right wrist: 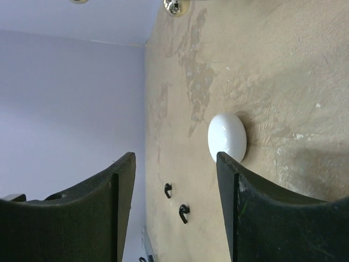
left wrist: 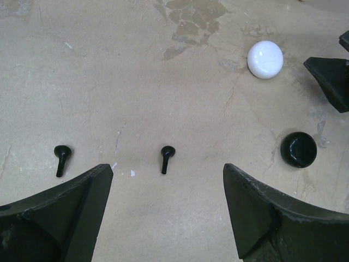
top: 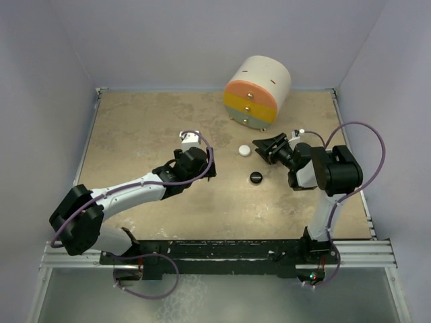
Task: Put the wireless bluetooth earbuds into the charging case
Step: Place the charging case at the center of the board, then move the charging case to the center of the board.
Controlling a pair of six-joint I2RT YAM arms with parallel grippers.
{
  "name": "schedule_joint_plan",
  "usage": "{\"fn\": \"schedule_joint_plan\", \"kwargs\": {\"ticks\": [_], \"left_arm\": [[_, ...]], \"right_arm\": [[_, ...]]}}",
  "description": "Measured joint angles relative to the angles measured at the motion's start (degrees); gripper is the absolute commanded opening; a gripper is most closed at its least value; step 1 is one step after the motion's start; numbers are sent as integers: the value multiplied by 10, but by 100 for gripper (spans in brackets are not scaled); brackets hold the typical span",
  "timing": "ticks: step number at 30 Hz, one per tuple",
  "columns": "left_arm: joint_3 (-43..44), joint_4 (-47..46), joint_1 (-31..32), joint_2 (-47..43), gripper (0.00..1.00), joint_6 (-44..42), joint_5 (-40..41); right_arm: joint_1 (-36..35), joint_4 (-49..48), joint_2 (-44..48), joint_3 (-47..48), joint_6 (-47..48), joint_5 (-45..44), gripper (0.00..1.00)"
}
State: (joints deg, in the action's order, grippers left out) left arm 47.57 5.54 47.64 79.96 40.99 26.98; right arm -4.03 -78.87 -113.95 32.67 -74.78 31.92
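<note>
Two small black earbuds with stems lie on the table, one [left wrist: 166, 157] just ahead of my left gripper [left wrist: 166, 183], the other [left wrist: 62, 158] further left. That gripper [top: 205, 166] hovers open above them, with nothing between its fingers. The black round charging case [left wrist: 298, 149] [top: 256, 177] sits to their right. My right gripper [top: 261, 148] [right wrist: 175, 164] stands open and empty, low over the table. A white glossy oval object [right wrist: 227, 136] [top: 244, 151] rests just past one of its fingers. Both earbuds [right wrist: 184, 213] [right wrist: 168, 190] appear far off in the right wrist view.
A cream cylindrical drawer unit [top: 259, 91] with orange and yellow drawer fronts stands at the back, right of centre. Lilac walls close the table on three sides. The arm bases and a black rail [top: 222, 252] run along the near edge.
</note>
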Motion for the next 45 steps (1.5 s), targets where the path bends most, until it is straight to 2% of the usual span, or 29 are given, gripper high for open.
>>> {"fn": "schedule_joint_plan", "kwargs": {"ticks": [3, 8, 12, 18, 23, 33, 39, 45], "left_arm": [[0, 0, 0, 0, 81, 0, -2], [0, 0, 0, 0, 82, 2, -5], [0, -1, 0, 0, 81, 4, -13], [0, -3, 0, 0, 81, 9, -30], [0, -3, 0, 0, 81, 10, -41], [-7, -3, 0, -15, 81, 10, -44], [-16, -8, 0, -19, 81, 10, -47], [-21, 1, 0, -45, 82, 10, -38]], "right_arm": [[0, 47, 44, -14, 27, -13, 63], [-1, 216, 170, -18, 97, -84, 73], [-7, 337, 260, -15, 143, -150, 75], [-39, 453, 295, -15, 171, -207, 76], [-93, 523, 317, -24, 176, -239, 76], [-128, 576, 347, -52, 175, -270, 76], [-151, 563, 328, -56, 174, -276, 76], [-248, 505, 258, -21, 170, -264, 76]]}}
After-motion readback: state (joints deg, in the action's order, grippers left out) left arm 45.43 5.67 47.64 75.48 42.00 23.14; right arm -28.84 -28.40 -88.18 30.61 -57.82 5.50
